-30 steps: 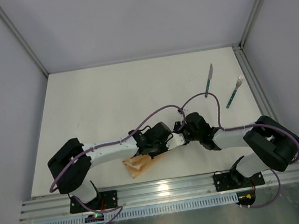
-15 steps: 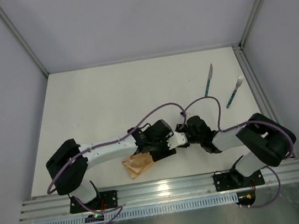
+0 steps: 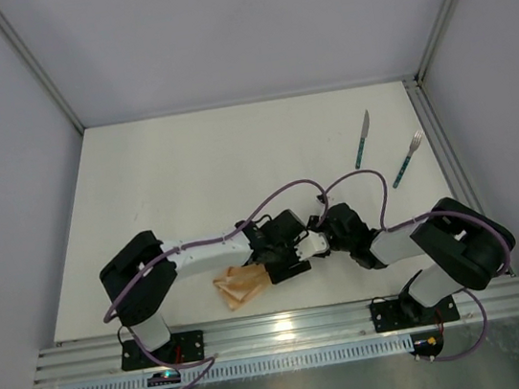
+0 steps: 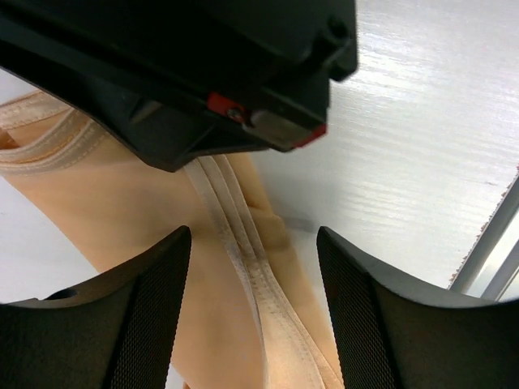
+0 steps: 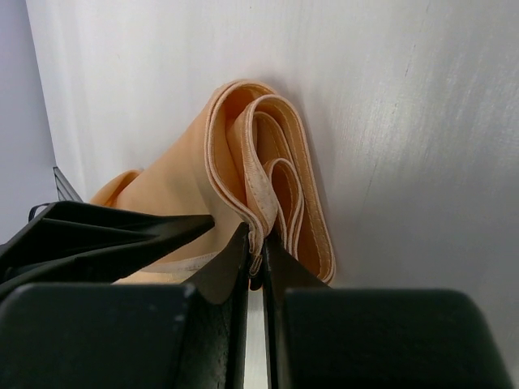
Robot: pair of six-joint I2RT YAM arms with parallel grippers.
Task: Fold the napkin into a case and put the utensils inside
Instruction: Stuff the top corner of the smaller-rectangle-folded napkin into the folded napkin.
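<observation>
Two robot arms meet over a peach-orange napkin [image 3: 241, 282] bunched near the front edge of the white table [image 3: 190, 185], with the right tool [image 5: 255, 243] pressed together on the stitched hems of several looped layers and the left tool [image 4: 251, 235] spread wide just above the cloth, gripping nothing. The teal-handled knife [image 3: 360, 140] and fork [image 3: 407, 159] lie well apart from it at the table's far right, not yet tucked in. The cloth looks thin, light and limp: its folds curl open in soft loops instead of creasing flat, so the layers are likely to slide or spring apart once released. The doubled hem, stiffer than the middle, seems the surest place to take hold, pinching through all layers at once.
</observation>
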